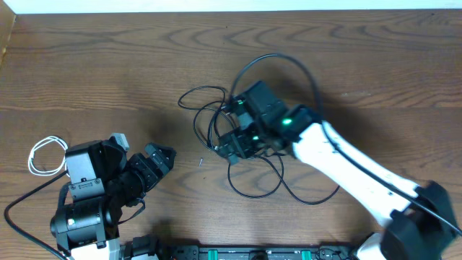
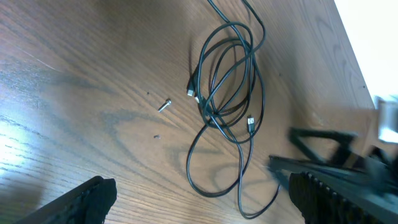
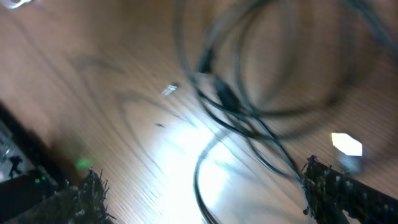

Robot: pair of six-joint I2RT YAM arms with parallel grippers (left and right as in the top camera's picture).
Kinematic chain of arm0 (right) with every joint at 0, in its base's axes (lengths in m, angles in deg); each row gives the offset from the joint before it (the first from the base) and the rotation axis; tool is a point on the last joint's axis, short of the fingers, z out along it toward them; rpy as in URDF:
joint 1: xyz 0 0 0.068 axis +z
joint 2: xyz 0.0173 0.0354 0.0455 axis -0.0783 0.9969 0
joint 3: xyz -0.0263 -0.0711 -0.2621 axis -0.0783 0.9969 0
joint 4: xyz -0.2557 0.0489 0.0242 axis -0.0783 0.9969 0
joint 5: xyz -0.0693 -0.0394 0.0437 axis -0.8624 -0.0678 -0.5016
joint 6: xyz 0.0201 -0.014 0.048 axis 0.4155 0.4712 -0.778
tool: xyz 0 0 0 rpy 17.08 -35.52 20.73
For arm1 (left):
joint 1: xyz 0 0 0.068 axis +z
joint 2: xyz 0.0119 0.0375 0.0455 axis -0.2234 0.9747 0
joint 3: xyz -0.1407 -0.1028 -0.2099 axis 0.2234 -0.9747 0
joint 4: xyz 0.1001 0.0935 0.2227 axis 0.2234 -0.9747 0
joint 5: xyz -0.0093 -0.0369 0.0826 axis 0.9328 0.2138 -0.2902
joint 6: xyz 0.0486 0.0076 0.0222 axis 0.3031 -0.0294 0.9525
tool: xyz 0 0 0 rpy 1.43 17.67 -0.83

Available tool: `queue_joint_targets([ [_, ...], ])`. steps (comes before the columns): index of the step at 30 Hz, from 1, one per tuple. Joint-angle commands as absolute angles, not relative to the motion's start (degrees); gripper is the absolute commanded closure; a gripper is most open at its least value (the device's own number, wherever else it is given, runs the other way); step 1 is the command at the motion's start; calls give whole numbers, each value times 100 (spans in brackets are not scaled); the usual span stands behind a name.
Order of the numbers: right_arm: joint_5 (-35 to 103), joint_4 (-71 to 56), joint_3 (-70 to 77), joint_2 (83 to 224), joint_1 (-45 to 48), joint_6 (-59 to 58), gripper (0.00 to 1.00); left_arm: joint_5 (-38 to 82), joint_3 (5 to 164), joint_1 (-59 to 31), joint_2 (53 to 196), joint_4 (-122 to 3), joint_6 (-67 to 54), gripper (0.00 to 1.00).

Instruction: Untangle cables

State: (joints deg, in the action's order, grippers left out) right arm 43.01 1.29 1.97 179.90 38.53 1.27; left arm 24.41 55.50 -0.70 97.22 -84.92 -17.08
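Note:
Two black cables (image 1: 216, 115) lie in a tangled coil of loops at the table's middle; they also show in the left wrist view (image 2: 227, 81) and, blurred, in the right wrist view (image 3: 249, 118). Three small plugs (image 2: 191, 88) show within the coil. The short white cable (image 1: 45, 155) lies coiled on its own at the far left. My right gripper (image 1: 232, 144) hovers over the black coil, open and empty, with loops between its fingers (image 3: 202, 186). My left gripper (image 1: 160, 160) is open and empty, left of the coil, its fingers (image 2: 202, 193) wide apart above bare wood.
A tiny silver piece (image 1: 200, 162) lies on the wood between the grippers; it also shows in the left wrist view (image 2: 164, 105). A black equipment strip (image 1: 253, 253) runs along the front edge. The table's far edge (image 1: 231, 11) meets a white wall.

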Motion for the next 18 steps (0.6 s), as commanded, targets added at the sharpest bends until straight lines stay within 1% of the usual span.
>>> queue_joint_targets([
  [1, 4651, -243, 171, 18434, 4116, 417, 1, 2484, 5489, -88, 9713, -8514, -1721, 5],
  [4, 4458, -691, 171, 18849, 4205, 81, 1, 2368, 5489, -88, 9713, -8578, -1533, 5],
  [7, 4290, -1095, 171, 19229, 4205, -737, 1, 1990, 5489, -88, 9713, -8687, -1537, 5],
  [9, 4299, -1380, 171, 19461, 4205, -1226, 4, 1829, 5489, -88, 9713, -8726, -1539, 5],
  [10, 4299, -1519, 171, 19568, 4205, -1440, 8, 1778, 5489, -88, 9713, -8748, -1539, 5],
  [12, 4299, -1832, 171, 19754, 4199, -1770, 21, 1774, 5489, -88, 9713, -8790, -1537, 5],
  [13, 4299, -1967, 171, 19806, 4199, -1843, 38, 1774, 5489, -88, 9713, -8814, -1537, 5],
  [14, 4297, -2099, 171, 19833, 4201, -1875, 49, 1772, 5489, -88, 9713, -8835, -1537, 5],
  [15, 4290, -2256, 171, 19835, 4199, -1875, 55, 1774, 5489, -88, 9713, -8855, -1537, 5],
  [18, 4187, -2697, 168, 19813, 4181, -1875, 55, 1774, 5489, -88, 9713, -8875, -1537, 5],
])
